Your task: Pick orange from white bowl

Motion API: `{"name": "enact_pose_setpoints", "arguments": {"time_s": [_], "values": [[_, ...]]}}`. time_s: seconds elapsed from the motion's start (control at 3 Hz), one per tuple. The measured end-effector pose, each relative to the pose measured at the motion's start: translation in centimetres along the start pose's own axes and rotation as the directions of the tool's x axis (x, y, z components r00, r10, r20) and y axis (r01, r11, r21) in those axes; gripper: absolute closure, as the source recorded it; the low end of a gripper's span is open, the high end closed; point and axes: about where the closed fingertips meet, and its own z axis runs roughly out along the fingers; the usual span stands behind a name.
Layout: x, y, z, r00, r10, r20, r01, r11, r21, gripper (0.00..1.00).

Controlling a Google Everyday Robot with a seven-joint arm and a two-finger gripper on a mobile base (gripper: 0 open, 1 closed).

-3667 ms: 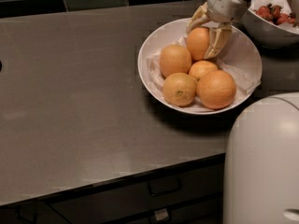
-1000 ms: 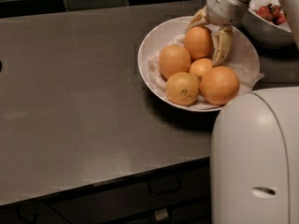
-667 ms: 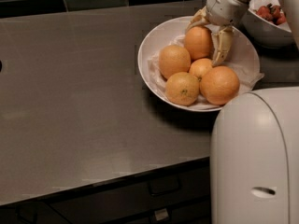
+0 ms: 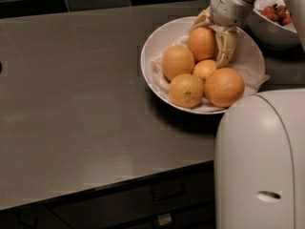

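Note:
The white bowl [image 4: 148,46], lined with crumpled white paper, sits on the grey counter at the upper right and holds several oranges. My gripper [image 4: 208,46] reaches down from the top right. Its fingers [image 4: 226,44] straddle the rearmost orange [image 4: 202,43], a smooth deep-orange fruit, and press on its left and right sides. That orange still rests among the others in the bowl. In front of it lie a left orange [image 4: 177,62], a small one [image 4: 206,69], one with a dark speck [image 4: 186,90] and the biggest round one [image 4: 224,87].
A second white bowl with red fruit [image 4: 274,25] stands at the far right behind my arm. My white robot body [image 4: 259,161] fills the lower right and covers the counter edge there. The grey counter [image 4: 71,89] stretches left; dark drawers [image 4: 167,190] run below its front edge.
My white body has come further into view at the lower right. The big front orange shifted slightly. The gripper has stayed around the rear orange.

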Motion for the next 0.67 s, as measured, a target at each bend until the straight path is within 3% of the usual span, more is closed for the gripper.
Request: {"name": "enact_pose_setpoints", "arguments": {"time_s": [0.67], "values": [[0.0, 0.0, 0.0, 1.0, 0.0, 0.0, 0.0, 1.0, 0.0, 0.37]]}}
